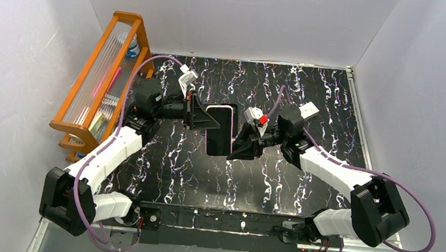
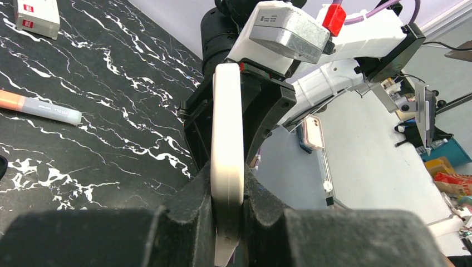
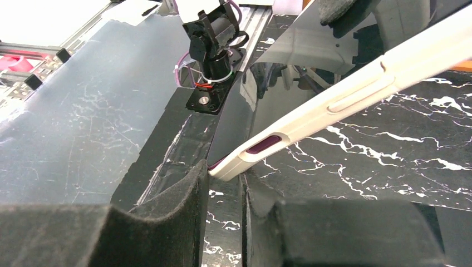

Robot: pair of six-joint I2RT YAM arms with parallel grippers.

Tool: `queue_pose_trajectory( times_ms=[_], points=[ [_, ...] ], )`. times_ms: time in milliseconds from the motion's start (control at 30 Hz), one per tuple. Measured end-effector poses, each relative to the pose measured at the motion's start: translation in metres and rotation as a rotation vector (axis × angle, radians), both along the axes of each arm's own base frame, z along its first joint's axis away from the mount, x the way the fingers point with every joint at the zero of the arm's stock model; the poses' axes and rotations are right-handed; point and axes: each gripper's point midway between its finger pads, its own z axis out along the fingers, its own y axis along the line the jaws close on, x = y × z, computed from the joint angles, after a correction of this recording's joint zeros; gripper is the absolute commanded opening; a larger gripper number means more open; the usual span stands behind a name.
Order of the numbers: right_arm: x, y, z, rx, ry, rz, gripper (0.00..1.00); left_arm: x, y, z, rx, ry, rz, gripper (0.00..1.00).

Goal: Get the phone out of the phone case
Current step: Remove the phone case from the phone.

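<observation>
1. Orange rack point(image 1: 97, 81) stands at about ten o'clock on the black marbled table point(image 1: 311, 98) and plays no part.
2. At nine o'clock of the phone case point(image 2: 227, 161), the left gripper point(image 1: 207, 119) has its jaws clamped on the cream edge. The case seems raised off the table.
3. Over the middle of the table, the phone point(image 1: 220, 129) sits in the case with its dark screen showing. No corner looks lifted out from where I stand.
4. At four o'clock of the case is the right gripper point(image 3: 243, 211), pads close together with the case's lower corner at their mouth. I cannot tell whether they pinch it or merely touch.
5. My guess is that the step in hand is getting a second hold, so the case can be peeled away.
6. The next move calls for a firm bite on the case lip alone, not the glass. Then the corner has to be pried back with the left claw as anchor.
</observation>
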Motion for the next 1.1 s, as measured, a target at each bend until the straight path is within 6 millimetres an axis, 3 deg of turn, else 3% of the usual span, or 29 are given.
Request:
queue_pose_trajectory(
  times_ms=[500,933,1100],
  points=[
    [0.005,0.001,-0.010,-0.014,-0.031,-0.026,0.03,0.002,-0.010,0.000,-0.006,0.014,0.039,0.00],
    [0.020,0.006,-0.011,-0.007,-0.111,-0.103,0.02,0.011,-0.011,0.004,-0.030,0.056,0.089,0.00],
    [0.031,0.008,-0.012,-0.017,-0.101,-0.171,0.06,0.012,-0.012,0.008,-0.047,0.062,0.098,0.00]
  ],
)
